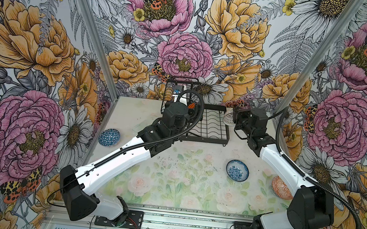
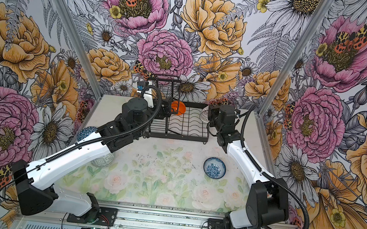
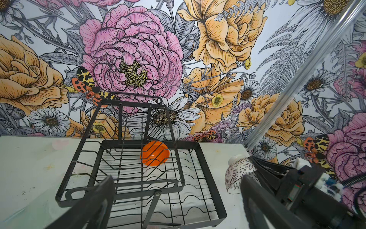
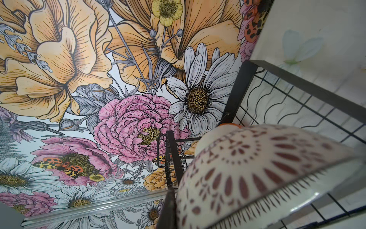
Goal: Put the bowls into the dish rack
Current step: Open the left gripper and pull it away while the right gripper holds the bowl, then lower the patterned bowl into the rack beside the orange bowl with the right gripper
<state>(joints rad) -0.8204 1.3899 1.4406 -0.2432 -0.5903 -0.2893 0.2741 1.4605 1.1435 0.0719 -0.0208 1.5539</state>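
Observation:
The black wire dish rack (image 1: 204, 141) (image 2: 175, 138) stands at the back middle of the table. One orange bowl (image 2: 178, 107) (image 3: 155, 153) lies tilted on its slotted wires, under the raised tier. My left gripper (image 3: 176, 182) (image 2: 166, 112) hovers over the rack's near left part, open and empty. My right gripper (image 1: 234, 117) is shut on the rim of a white patterned bowl (image 1: 228, 118) (image 3: 238, 170) (image 4: 257, 168), which is tipped on its side just outside the rack's right edge (image 4: 297, 79).
Loose bowls on the table: blue geometric (image 1: 109, 137) at the left wall, blue-white floral (image 1: 237, 170) right of centre, red-orange patterned (image 1: 281, 187) beside the right arm, and a grey-green one (image 2: 103, 160) half under the left arm. Flowered walls close in on three sides.

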